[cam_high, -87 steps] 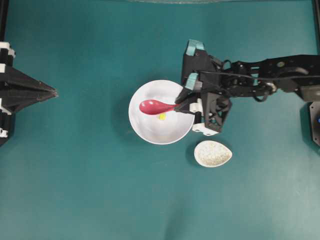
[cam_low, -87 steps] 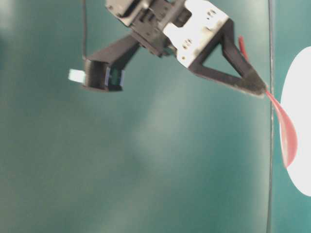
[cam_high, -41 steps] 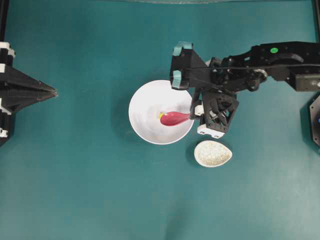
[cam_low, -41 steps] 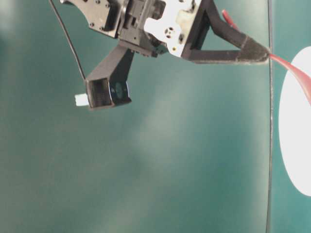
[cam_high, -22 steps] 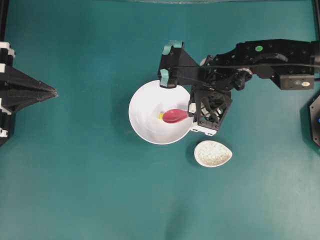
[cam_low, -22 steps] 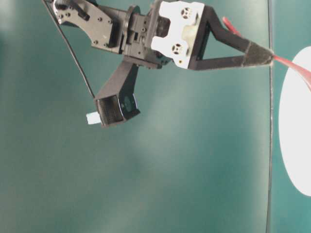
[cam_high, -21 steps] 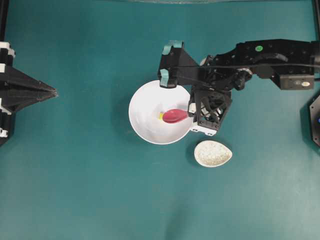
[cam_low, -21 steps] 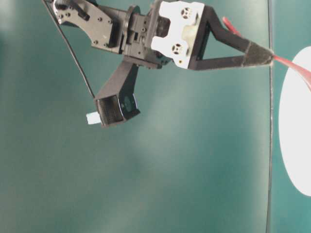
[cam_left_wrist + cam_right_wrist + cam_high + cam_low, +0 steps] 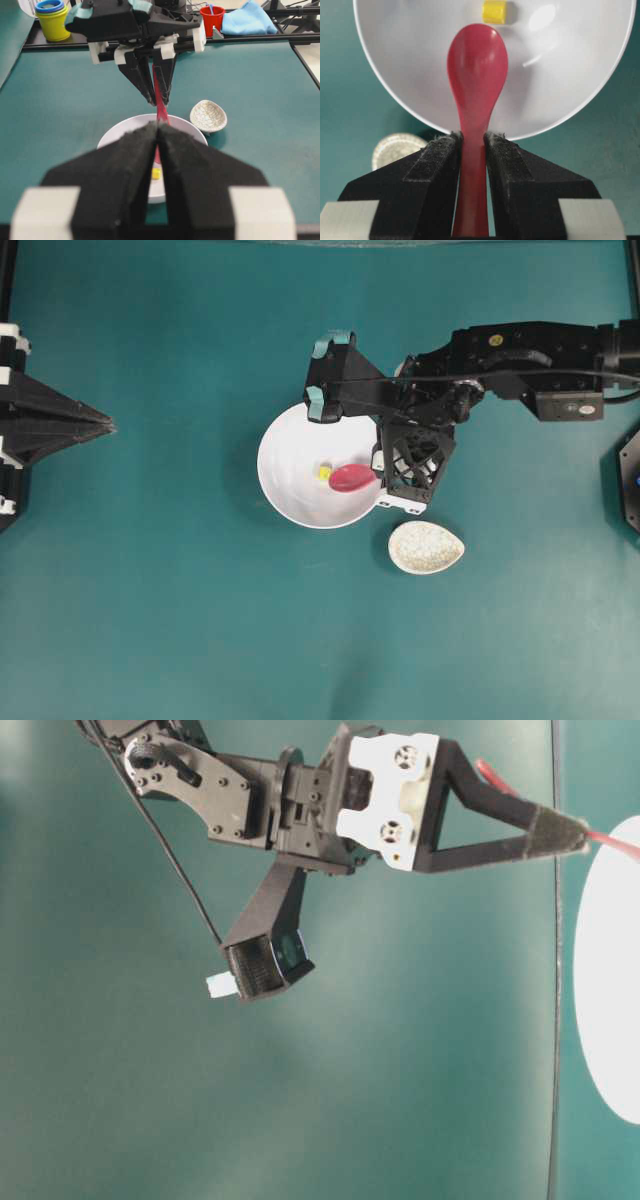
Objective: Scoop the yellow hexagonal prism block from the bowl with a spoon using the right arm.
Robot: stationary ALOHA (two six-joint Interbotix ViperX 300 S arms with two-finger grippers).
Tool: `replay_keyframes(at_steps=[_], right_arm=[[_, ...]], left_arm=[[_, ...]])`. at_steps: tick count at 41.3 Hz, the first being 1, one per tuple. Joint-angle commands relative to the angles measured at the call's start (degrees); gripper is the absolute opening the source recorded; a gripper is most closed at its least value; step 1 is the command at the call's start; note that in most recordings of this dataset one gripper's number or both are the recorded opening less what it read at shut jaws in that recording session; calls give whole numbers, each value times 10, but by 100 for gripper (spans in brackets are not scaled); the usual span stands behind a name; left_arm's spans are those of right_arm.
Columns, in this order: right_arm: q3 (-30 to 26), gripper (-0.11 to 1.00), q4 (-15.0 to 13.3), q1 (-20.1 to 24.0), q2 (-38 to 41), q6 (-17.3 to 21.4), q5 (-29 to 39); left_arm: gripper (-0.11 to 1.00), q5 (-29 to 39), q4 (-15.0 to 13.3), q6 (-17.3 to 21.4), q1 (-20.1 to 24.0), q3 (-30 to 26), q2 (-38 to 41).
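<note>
The right gripper (image 9: 472,145) stays clenched on the spoon (image 9: 476,70) handle and has tipped the scoop steeper, its tip now just behind the yellow block (image 9: 494,11) on the bowl (image 9: 570,90) floor. The block is not yet scooped. The left gripper (image 9: 159,131) sits idle, clenched on nothing.

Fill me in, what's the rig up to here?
The right gripper is shut on the handle of the pink-red spoon, its scoop down inside the white bowl. The yellow block sits just past the scoop's tip, not yet in it. The left gripper is shut and holds nothing. A speckled spoon rest lies beside the bowl.
</note>
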Motion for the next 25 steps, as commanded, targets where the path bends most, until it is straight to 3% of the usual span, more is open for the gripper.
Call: replay_keyframes(at_steps=[1, 25], right_arm=[[-15, 24, 1, 2, -6, 1, -2], [-26, 24, 1, 2, 23, -6, -27]], left_arm=[[9, -3, -1, 0, -1, -18, 3], [9, -3, 0, 0, -1, -19, 3]])
